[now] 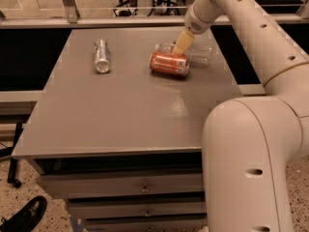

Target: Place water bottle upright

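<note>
Right now, the water bottle (202, 53) lies on its side near the far edge of the grey table (120, 115), toward the right-hand part of it. Its long axis runs left to right across the tabletop, roughly along the far edge, with the right end sitting slightly nearer the camera. The clear body is hard to make out, but the left end carries the cap.

The orange soda can (169, 64) also lies on its side, just in front of the bottle and roughly parallel to it. Whether the two touch is not clear.

The gripper (182, 42) reaches down from the white arm (251, 28) over the middle of the bottle, just behind the orange can. Whether it is clasping the bottle or is released cannot be told.

A silver can (102, 55) lies well apart to the left, its long axis pointing from front to back. Drawers (145, 187) sit under the tabletop, the robot's large white base (251, 173) fills the lower right, and a black shoe (21, 216) shows on the floor at lower left.
</note>
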You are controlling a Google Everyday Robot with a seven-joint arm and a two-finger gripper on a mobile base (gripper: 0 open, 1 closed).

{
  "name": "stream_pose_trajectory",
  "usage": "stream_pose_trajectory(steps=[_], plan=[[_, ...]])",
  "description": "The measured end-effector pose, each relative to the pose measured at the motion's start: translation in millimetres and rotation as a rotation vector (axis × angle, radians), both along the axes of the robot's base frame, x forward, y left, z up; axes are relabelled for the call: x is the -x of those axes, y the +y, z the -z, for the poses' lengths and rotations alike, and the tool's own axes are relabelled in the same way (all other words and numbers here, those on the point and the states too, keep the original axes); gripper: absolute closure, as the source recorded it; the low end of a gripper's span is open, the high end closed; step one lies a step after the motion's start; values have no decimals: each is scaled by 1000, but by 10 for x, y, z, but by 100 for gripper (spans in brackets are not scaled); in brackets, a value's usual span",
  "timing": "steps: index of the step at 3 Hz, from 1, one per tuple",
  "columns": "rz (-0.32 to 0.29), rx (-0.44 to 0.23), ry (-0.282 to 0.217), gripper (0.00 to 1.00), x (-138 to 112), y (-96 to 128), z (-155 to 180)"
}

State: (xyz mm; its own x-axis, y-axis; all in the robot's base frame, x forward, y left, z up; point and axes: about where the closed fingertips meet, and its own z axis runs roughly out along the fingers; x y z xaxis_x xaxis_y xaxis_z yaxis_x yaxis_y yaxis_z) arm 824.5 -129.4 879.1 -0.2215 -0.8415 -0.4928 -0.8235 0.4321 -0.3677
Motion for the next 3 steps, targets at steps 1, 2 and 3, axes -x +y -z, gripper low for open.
stream_pose_trajectory(steps=[1,2,3], plan=[[-44,8,76,0,141,175,81],[-80,19,131,0,248,288,98],[-106,36,183,0,314,375,171]])
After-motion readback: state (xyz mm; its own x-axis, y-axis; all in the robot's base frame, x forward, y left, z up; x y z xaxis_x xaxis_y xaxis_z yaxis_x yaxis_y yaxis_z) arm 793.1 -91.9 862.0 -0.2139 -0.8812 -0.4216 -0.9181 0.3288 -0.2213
